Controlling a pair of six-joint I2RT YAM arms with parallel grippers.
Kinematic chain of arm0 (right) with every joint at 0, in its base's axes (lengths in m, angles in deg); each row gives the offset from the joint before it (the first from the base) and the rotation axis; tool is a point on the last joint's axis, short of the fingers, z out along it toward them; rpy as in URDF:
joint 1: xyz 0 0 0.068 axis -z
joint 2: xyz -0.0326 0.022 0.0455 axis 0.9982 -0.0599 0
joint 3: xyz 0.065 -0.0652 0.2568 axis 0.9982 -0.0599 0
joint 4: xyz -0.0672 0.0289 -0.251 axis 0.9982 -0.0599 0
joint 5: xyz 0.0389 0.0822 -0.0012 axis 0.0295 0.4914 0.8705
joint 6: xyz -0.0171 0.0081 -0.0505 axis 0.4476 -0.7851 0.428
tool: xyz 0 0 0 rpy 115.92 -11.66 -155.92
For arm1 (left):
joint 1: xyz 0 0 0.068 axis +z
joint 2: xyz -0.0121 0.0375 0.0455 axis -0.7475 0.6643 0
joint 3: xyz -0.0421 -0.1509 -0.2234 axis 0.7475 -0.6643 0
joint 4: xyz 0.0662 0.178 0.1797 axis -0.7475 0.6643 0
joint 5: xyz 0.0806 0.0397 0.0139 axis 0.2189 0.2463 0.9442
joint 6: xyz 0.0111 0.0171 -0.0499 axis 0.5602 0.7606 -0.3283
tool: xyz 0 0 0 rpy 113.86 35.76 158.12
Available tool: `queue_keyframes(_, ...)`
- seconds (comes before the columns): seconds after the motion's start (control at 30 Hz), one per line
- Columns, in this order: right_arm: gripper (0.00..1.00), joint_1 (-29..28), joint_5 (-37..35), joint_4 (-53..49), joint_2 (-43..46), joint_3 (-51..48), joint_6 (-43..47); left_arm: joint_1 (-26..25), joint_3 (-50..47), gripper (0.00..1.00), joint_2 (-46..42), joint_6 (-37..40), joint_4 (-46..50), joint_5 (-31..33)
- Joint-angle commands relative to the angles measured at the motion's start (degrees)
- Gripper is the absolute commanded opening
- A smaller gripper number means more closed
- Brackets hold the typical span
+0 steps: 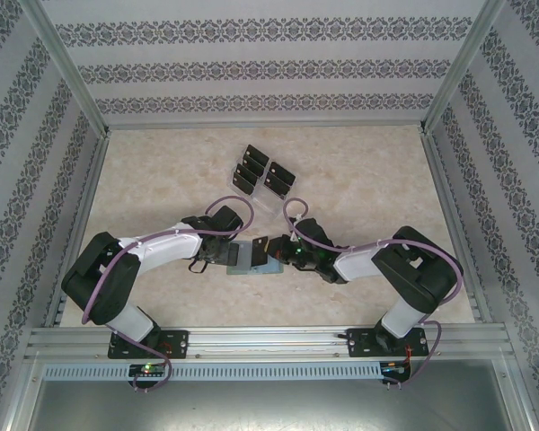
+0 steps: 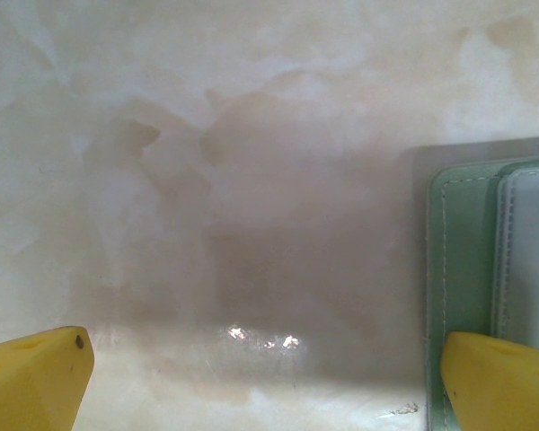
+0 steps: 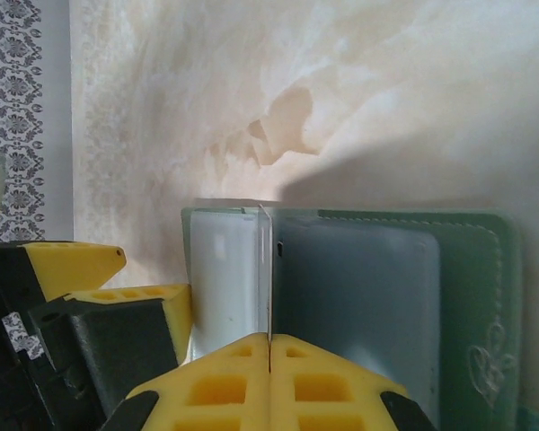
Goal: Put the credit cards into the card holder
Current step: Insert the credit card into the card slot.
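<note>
TOP VIEW
- Rack: a clear tiered rack [image 1: 263, 173] at 12 o'clock from the table's middle. It carries black credit cards [image 1: 250, 180] leaning in rows.
- Card holder [image 1: 247, 258]: lies open and flat at 6 o'clock from the rack, between the two claws.
- Left claw [image 1: 214, 259]: at the holder's 9 o'clock end, jaws spread wide and holding nothing.
- Right claw [image 1: 278, 251]: at the holder's 3 o'clock end, closed on one held card [image 1: 262, 244].
- Room: bare table [image 1: 162, 171] lies around the holder. Patterned walls [image 1: 18, 135] close off 9, 12 and 3 o'clock, and a metal rail [image 1: 269, 337] runs along 6 o'clock.

LEFT WRIST VIEW
- Left claw [image 2: 269, 382]: fingertips at 7 and 5 o'clock, far apart, with bare table between them.
- Card holder [image 2: 472, 269]: at 3 o'clock, showing a stitched green edge and a paler inner panel. The 5 o'clock fingertip overlaps its near end; contact cannot be told.
- Room: open table from 9 to 1 o'clock.

RIGHT WRIST VIEW
- Right claw [image 3: 269, 377]: at 6 o'clock, fingers pressed together on the held card [image 3: 266, 269], which is seen edge-on as a thin line.
- Card holder [image 3: 359, 296]: open beneath the claw, with pale panels on either side of the card and a green border with an embossed mark at 4 o'clock.
- Card's far edge: whether it is in a slot or above one cannot be told.
- Left claw finger [image 3: 135, 301]: at 8 o'clock, just beside the holder's end.
- Room: bare table from 10 to 2 o'clock.
</note>
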Motion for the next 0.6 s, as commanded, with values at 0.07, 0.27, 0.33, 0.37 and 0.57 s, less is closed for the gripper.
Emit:
queue_keyframes(0.07,0.0,-0.37,-1.1,0.88,2.52,-2.72,-0.1,-0.71,0.13,1.0,0.15,-0.37,2.61,1.49)
queue_keyframes(0.27,0.0,-0.39,-0.77,1.19,2.2,-2.68,-0.08,-0.74,0.05,1.0,0.0,-0.38,2.7,1.49)
queue_keyframes(0.33,0.0,-0.37,-0.41,1.7,1.81,-2.29,-0.2,-0.76,0.06,1.0,-0.04,-0.33,2.65,1.32)
queue_keyframes(0.37,0.0,-0.43,-0.19,1.89,1.65,-2.08,-0.18,-0.72,-0.01,1.0,-0.02,-0.44,2.62,1.32)
queue_keyframes(0.57,0.0,-0.83,1.22,2.71,0.13,-0.07,-0.56,-0.73,-0.04,1.0,-0.04,-0.47,2.54,1.23)
